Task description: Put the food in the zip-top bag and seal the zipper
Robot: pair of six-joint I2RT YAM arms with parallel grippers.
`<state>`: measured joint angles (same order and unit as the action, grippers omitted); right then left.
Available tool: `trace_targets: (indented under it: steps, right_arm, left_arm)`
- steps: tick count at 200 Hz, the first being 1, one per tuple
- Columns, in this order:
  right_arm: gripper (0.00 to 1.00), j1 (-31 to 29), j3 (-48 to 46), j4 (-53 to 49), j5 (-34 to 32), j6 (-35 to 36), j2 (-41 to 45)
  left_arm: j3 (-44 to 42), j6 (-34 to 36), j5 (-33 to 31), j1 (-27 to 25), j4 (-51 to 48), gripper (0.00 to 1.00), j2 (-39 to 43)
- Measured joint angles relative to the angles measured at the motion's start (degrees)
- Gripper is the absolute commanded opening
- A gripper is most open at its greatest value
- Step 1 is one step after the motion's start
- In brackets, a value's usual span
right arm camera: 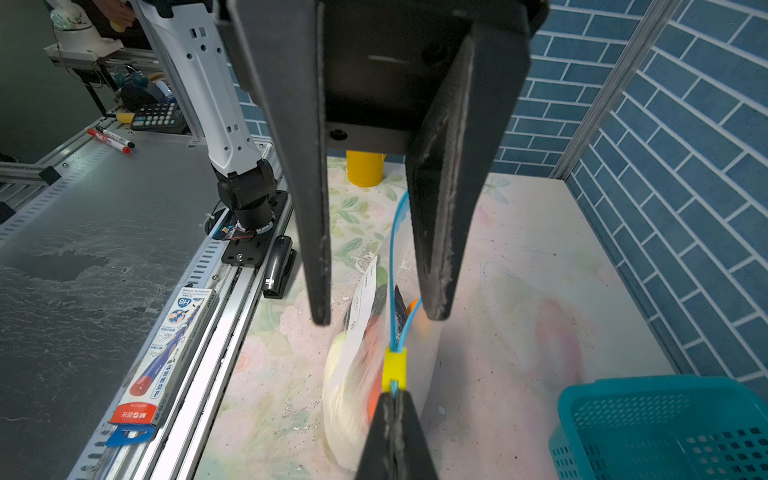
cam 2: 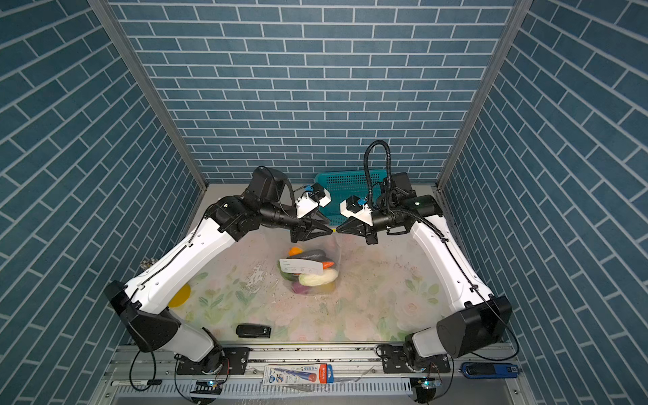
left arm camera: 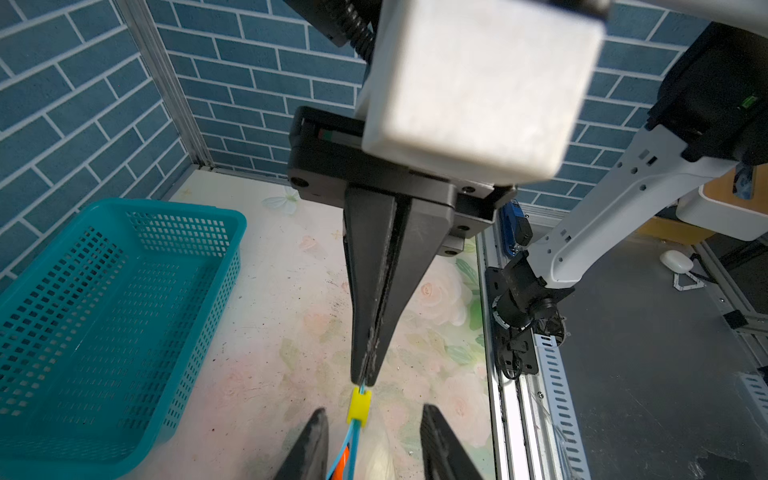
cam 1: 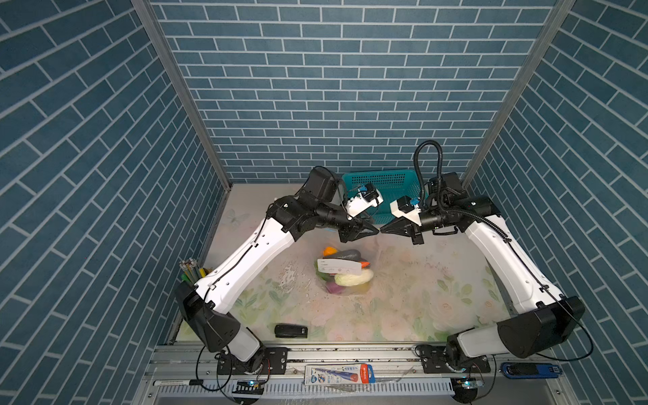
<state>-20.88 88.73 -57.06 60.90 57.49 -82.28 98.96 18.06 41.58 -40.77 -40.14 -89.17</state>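
The clear zip-top bag (cam 1: 345, 280) (cam 2: 312, 280) hangs below both grippers with its bottom on the table. Inside it is the food: a white leafy piece (cam 1: 352, 278), a dark piece (cam 1: 347, 254) and an orange piece (cam 1: 329, 250). My right gripper (right arm camera: 392, 397) (cam 1: 382, 230) is shut on the end of the light-blue zipper (right arm camera: 392, 270), right beside the yellow slider (right arm camera: 394, 368) (left arm camera: 359, 407). My left gripper (left arm camera: 374, 409) (cam 1: 376, 231) faces it tip to tip. It is open, its fingers (right arm camera: 318, 291) astride the strip just behind the slider.
A teal perforated basket (cam 1: 382, 189) stands at the back, just behind the grippers. A black stapler (cam 1: 291, 330) lies near the front edge, a yellow pencil cup (right arm camera: 365, 168) at the left. A pencil box (cam 1: 340, 374) and a blue tool (cam 1: 529, 370) sit on the front rail.
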Motion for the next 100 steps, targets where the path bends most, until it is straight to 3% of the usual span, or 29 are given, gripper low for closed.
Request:
trace_targets:
  steps: [100]
  right_arm:
    - [0.0, 0.0, 0.0, 0.0, 0.2, 0.0, 0.5]
  left_arm:
    - [3.4, 2.4, -1.5, -1.2, -1.8, 0.32, -3.5]
